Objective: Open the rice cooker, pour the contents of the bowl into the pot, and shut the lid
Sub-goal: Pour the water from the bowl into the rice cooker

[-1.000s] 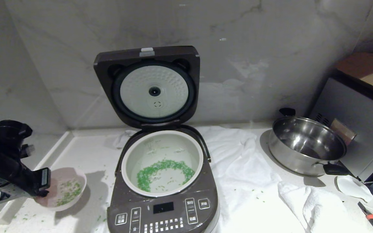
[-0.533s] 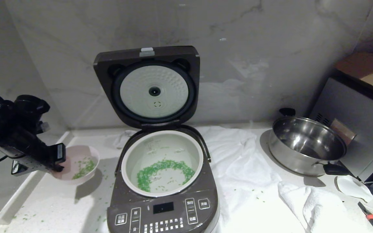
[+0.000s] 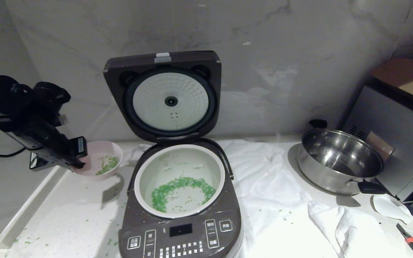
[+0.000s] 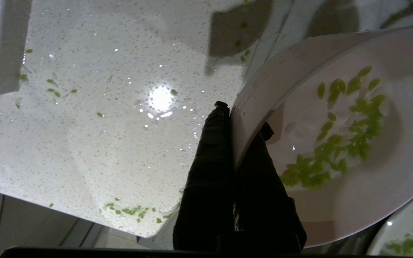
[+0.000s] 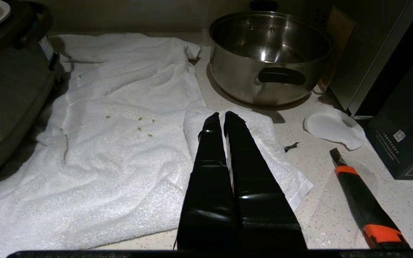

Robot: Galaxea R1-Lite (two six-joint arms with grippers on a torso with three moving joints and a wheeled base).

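Note:
The rice cooker [image 3: 181, 229] stands in the middle of the counter with its lid [image 3: 163, 96] raised upright, white dimpled disc facing me. Inside, the pot [image 3: 139, 172] holds a ring of green contents [image 3: 177, 186]. Left of the cooker my left gripper [image 3: 79, 157] is shut on the left rim of the pink bowl [image 3: 102, 159], holding it above the counter. In the left wrist view that gripper [image 4: 242, 118] pinches the rim of the bowl [image 4: 335, 200], one finger inside and one outside, with green contents [image 4: 342, 143] lying in it. My right gripper [image 5: 224, 118] is shut and empty over the towel.
A steel pan [image 3: 339, 161] with black handles sits at the right by a grey appliance [image 3: 400, 143]. A white towel [image 3: 281, 200] spreads beside the cooker. An orange-black knife [image 5: 364, 204] lies near the right edge. Green bits dot the counter; a raised ledge [image 3: 20, 215] borders the left.
My left gripper has lifted the bowl off the counter and carried it up and to the right, closer to the cooker. The right arm has stayed still.

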